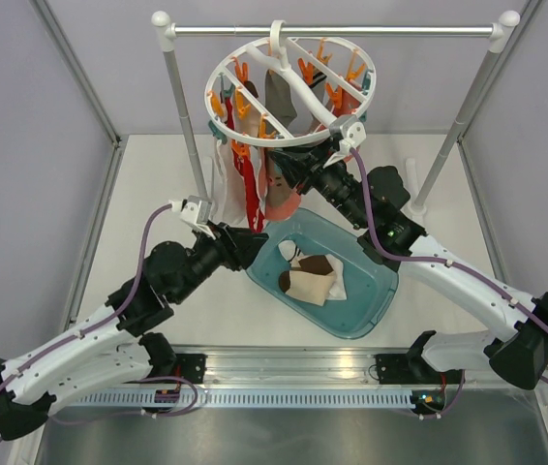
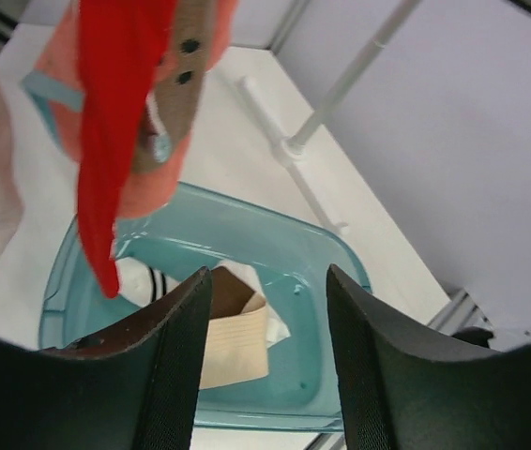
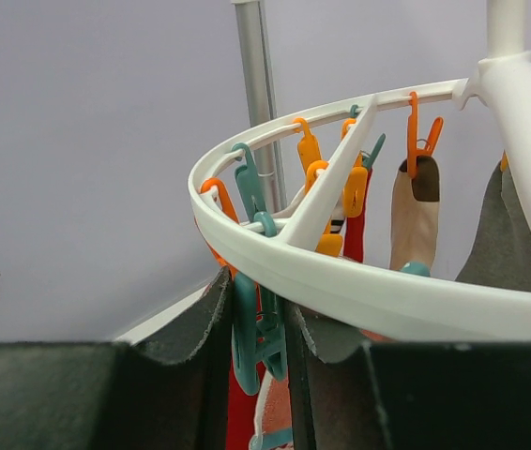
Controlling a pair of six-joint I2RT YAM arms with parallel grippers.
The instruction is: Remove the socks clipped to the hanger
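The white ring hanger point(image 1: 255, 53) hangs by its hook from the rail, with orange and teal clips around it. Several socks stay clipped under it: a red one point(image 1: 247, 184), a white one point(image 1: 222, 179), a coral one point(image 1: 280, 199) and a grey one point(image 1: 280, 92). My right gripper point(image 3: 258, 309) is under the ring's near edge, shut on a teal clip point(image 3: 247, 347). My left gripper point(image 2: 267, 281) is open and holds nothing, just above the teal bin's left end, below the red sock point(image 2: 115, 141). In the bin lie a beige-and-brown sock point(image 2: 233, 337) and a white striped sock point(image 1: 291, 254).
A teal plastic bin point(image 1: 376, 310) sits on the table below the hanger. The metal rail point(image 1: 337, 31) rests on two white-capped posts, one at the left point(image 1: 185, 116) and one at the right point(image 1: 468, 116). Grey walls close in both sides.
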